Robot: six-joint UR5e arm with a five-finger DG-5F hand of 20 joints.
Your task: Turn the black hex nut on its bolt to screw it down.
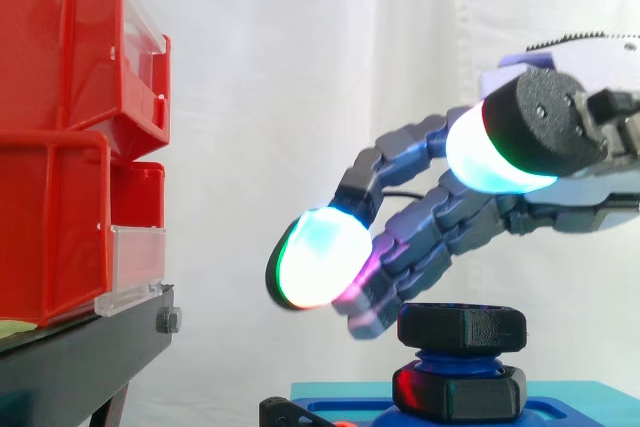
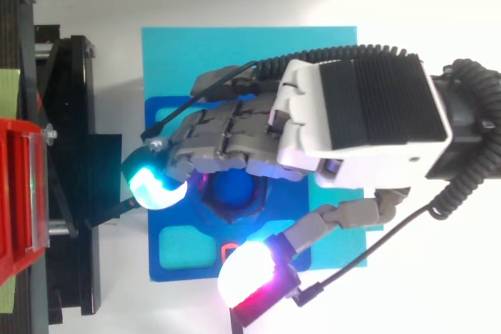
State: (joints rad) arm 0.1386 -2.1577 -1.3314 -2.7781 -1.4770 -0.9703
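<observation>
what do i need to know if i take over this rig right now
Hand: open, fingers loosely bent, hovering over the nut and gripping nothing.
Black hex nut: sits high on its blue bolt, with thread showing beneath it, on the blue base.
Done: the hand is lined up above the nut.
Left: close the fingers on the nut and turn it down the thread.
</observation>
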